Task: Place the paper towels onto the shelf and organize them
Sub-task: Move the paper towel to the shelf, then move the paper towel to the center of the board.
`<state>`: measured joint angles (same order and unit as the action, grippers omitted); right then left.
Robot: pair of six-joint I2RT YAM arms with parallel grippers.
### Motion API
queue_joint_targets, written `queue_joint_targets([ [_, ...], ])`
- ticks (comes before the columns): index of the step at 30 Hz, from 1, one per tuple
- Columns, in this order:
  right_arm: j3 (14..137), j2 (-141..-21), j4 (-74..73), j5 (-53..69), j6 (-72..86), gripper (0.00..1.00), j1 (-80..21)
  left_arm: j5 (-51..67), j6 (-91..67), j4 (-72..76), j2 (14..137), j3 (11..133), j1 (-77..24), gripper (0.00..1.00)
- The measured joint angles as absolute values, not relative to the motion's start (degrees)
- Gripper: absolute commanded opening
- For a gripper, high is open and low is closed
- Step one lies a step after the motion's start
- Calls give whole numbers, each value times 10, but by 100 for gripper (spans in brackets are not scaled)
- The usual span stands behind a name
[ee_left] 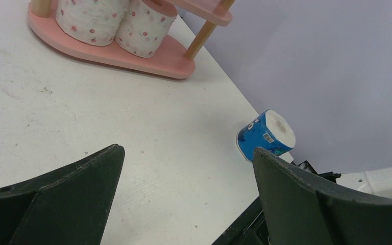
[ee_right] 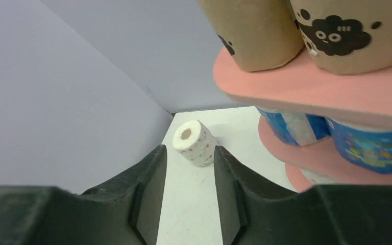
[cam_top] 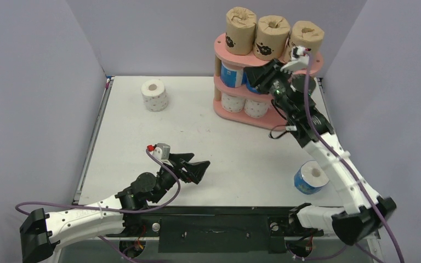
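the left gripper (ee_left: 188, 149) was held with jaws wide open over the surface (cam_top: 225, 142), and the right gripper (ee_right: 190, 149) was positioned with jaws slightly parted, empty, beside the shelf (ee_right: 306, 81).

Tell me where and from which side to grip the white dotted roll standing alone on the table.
Grip the white dotted roll across its curved side wall, probably coming down from above. It stands on end, core hole up, and the table around it is bare, leaving room on both sides.

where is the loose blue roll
In the top view, the blue roll sits near-right on the table, beside the right arm, apart from the pink shelf.
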<state>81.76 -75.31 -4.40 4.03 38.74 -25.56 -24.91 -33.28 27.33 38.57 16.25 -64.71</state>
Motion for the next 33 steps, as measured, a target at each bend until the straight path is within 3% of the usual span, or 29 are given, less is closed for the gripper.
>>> queue_joint_targets([
  [7, 630, -533, -67, 34, 363, 39, -261, -253, -333, 260, 382, 163, -647, 97],
  [14, 492, -440, -205, -67, 368, 48, -295, -275, -345, 226, 399, 168, -647, 96],
  [19, 449, -385, -318, -201, 408, 58, -304, -288, -368, 216, 441, 175, -647, 97],
  [22, 437, -350, -368, -282, 447, 74, -304, -286, -384, 211, 484, 189, -647, 97],
  [24, 433, -330, -394, -319, 467, 79, -304, -281, -396, 205, 516, 206, -647, 97],
  [33, 458, -356, -542, -430, 547, 87, -263, -255, -456, 196, 591, 242, -647, 97],
])
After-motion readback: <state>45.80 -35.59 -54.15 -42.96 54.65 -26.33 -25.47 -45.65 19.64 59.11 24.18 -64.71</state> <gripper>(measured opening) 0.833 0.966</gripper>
